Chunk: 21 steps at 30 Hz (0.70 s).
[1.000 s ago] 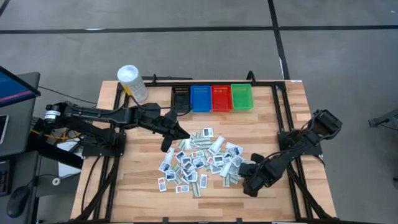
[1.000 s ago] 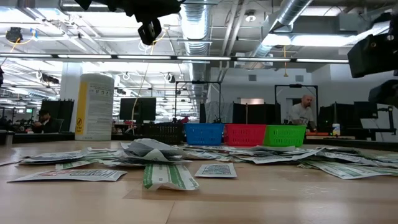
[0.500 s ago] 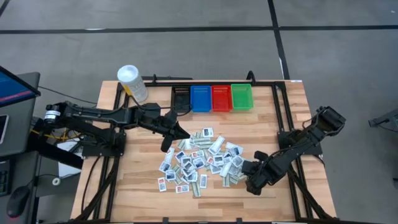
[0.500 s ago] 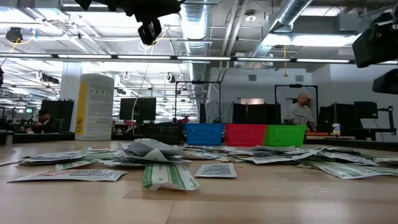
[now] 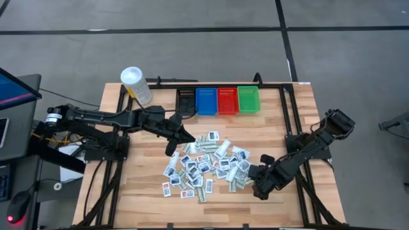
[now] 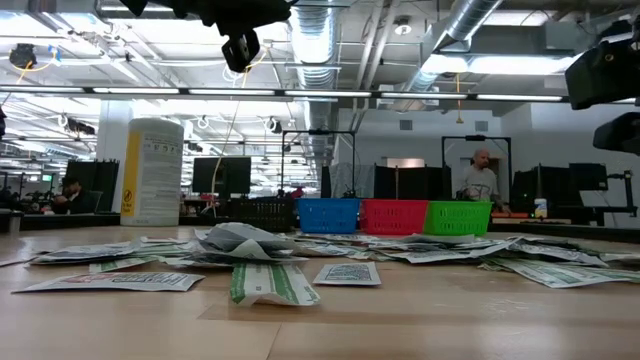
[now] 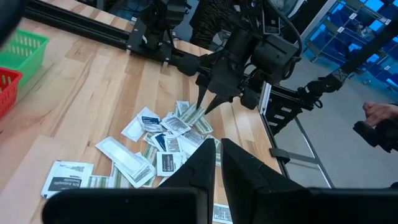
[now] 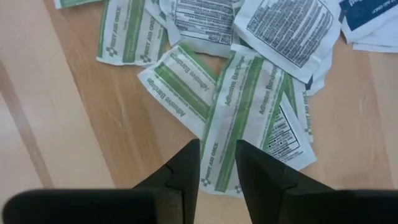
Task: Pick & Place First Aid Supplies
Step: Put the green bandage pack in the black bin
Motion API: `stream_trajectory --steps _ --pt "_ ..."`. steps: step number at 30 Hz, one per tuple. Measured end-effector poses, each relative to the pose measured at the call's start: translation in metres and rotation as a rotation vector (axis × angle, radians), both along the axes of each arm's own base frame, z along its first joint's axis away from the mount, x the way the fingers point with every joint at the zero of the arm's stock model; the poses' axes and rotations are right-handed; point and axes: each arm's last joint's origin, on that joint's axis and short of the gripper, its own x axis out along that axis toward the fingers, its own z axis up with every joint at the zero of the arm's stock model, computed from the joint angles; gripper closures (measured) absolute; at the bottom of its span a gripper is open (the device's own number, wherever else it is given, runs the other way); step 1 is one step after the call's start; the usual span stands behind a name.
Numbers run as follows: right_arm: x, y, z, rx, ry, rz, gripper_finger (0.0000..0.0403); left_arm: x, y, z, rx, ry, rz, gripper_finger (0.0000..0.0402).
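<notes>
From my station, nearest to me is the right gripper (image 5: 250,174), low over the table at the pile's right edge. In its wrist view the 2 fingers (image 8: 186,168) stand a narrow gap apart, straddling the end of a green-striped adhesive bandage packet (image 8: 239,118); I read this as lined up for a pinch, with nothing lifted yet (whether the tips touch the paper I cannot tell).

The first aid supplies (image 5: 204,163) lie in 1 loose heap mid-table, dozens of packets overlapping, none visibly sorted out. So I judge the job barely begun: nearly everything is left to move.

The left gripper (image 5: 171,151) hangs above the pile's far-left corner, fingers nearly together in its wrist view (image 7: 217,163), carrying nothing that I can see.

Farther back stand 4 bins in a row, touching: black bin (image 5: 185,101), blue bin (image 5: 206,101), red bin (image 5: 227,101), green bin (image 5: 248,99). From above their floors look bare; I see no packet in any. A white tub (image 5: 136,85) stands left of them, apart from the pile.
</notes>
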Motion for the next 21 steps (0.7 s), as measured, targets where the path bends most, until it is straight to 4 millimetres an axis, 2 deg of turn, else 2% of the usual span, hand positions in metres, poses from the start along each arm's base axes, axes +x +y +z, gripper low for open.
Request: stream_trajectory --steps 6,13,21 --pt "0.000 0.000 0.000 -0.004 -0.002 0.014 0.0305 0.000 0.000 0.000 0.000 0.000 0.000 0.0376" --pt "-0.002 -0.001 -0.011 0.046 -0.020 0.012 0.0305 0.000 0.000 0.000 0.000 0.000 0.000 0.0376" --pt "-0.005 -0.004 -0.012 0.015 0.016 0.012 0.0305 0.000 0.000 0.000 0.000 0.000 0.000 0.0376"
